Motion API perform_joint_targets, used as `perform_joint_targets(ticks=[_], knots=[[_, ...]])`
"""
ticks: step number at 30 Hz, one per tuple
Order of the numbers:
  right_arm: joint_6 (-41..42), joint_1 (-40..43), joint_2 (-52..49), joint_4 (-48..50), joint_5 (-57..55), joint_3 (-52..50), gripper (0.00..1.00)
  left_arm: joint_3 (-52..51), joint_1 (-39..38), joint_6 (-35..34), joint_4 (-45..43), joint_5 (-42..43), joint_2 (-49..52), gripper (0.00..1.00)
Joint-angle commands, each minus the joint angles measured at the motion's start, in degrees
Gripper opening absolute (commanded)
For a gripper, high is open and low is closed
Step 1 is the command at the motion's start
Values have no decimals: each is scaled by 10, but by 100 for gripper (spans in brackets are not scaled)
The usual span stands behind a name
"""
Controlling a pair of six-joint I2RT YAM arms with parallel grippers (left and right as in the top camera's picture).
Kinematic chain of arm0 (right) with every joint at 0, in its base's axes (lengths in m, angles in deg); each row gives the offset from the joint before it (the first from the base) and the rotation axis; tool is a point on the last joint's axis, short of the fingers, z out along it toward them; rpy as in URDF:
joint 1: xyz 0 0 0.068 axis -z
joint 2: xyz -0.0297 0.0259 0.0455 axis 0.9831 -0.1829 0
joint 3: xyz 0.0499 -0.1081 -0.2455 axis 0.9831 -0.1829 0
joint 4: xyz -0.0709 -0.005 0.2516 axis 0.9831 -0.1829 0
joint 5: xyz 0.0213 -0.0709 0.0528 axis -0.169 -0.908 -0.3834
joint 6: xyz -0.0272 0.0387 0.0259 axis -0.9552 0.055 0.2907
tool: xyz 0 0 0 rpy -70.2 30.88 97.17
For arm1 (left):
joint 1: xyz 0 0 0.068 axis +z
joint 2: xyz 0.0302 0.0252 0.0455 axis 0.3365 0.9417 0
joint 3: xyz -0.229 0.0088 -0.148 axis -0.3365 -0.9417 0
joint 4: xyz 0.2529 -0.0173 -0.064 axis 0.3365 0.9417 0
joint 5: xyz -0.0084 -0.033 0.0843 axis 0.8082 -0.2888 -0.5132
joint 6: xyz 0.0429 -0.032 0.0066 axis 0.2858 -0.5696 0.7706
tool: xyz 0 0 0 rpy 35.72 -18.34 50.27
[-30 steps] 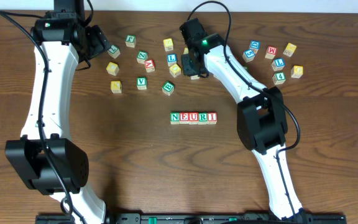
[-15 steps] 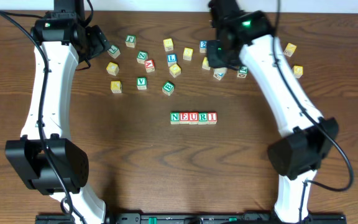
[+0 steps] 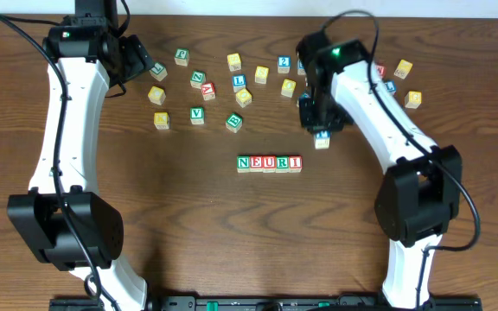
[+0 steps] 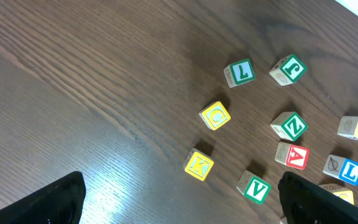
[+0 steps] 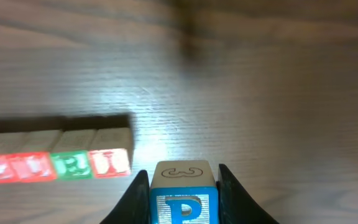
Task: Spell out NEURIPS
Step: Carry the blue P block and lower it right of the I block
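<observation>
My right tool (image 5: 184,173) has swung away from the loose cubes (image 3: 240,82) at the 12 o'clock side of the counter (image 3: 188,225) and come down toward the middle, bringing the P cube (image 5: 184,208) with it. It is clenched on that cube, one finger on each side, with the blue P facing my wrist camera. Seen from overhead, the P cube hangs near the NEURI row (image 3: 269,163), at about 2 o'clock from the I end and not yet touching it. Five letters stand in line, so I judge this cube to be the sixth. It has to go down flush beside the I, and after that only the last letter is missing.

My right arm rises from the 6 o'clock edge, bends at the elbow and reaches toward 11 o'clock, with the wrist pointing down at the counter. My left tool (image 3: 138,60) is released and empty, parked at the 10 o'clock corner beside the loose cubes there.
</observation>
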Motion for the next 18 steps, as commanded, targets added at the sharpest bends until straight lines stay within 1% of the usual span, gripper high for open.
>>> perform_joint_targets(ticks=[1, 5, 11, 18], knots=[[30, 2, -6, 24, -3, -49, 18, -2, 1, 3, 2, -7, 5, 98], [31, 0, -6, 61, 26, -88, 17, -2, 1, 3, 2, -7, 5, 98], [43, -10, -6, 105, 27, -137, 16, -2, 1, 3, 2, -7, 5, 98], [47, -14, -6, 124, 34, -146, 16, -2, 1, 3, 2, -7, 5, 98]])
